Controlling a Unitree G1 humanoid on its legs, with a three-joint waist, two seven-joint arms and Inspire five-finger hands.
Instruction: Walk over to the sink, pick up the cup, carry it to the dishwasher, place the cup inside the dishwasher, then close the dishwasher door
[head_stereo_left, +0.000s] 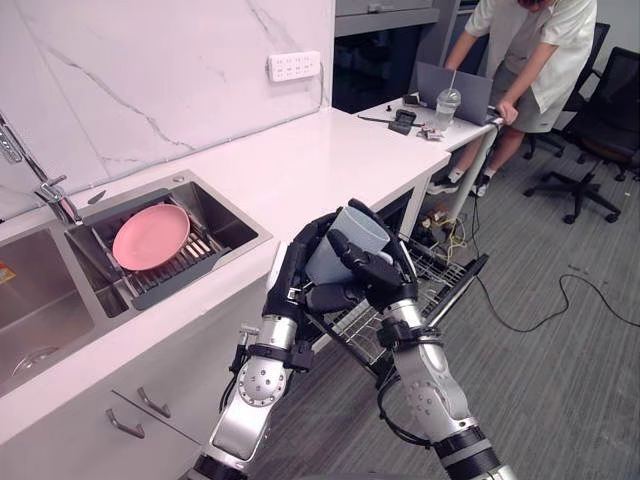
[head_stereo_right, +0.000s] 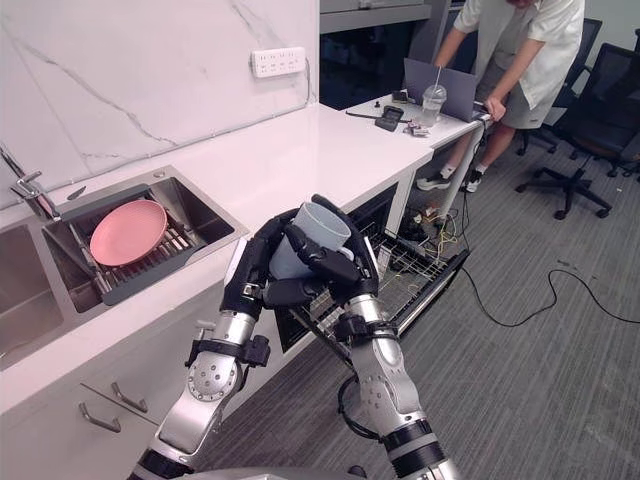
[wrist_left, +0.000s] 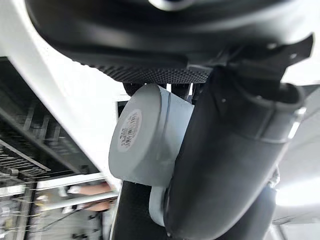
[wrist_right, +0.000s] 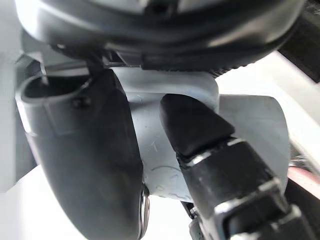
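The cup (head_stereo_left: 352, 240) is out of the sink (head_stereo_left: 222, 232) and up in the air, clasped between both hands. The left hand (head_stereo_left: 292, 272) wraps its fingers round the cup's left side, and the right hand (head_stereo_left: 378, 278) curls over its right side and rim. They hold it above the near edge of the open dishwasher (head_stereo_left: 452, 288), whose wire rack (head_stereo_left: 437, 262) is pulled out just beyond. A pink plate (head_stereo_left: 150, 237) lies in the sink on the left of the white desk (head_stereo_left: 300, 165), and a person (head_stereo_left: 528, 55) leans over a laptop far off on the right. I judge the pick-up and most of the carry done. Setting the cup in the rack and shutting the door are left.
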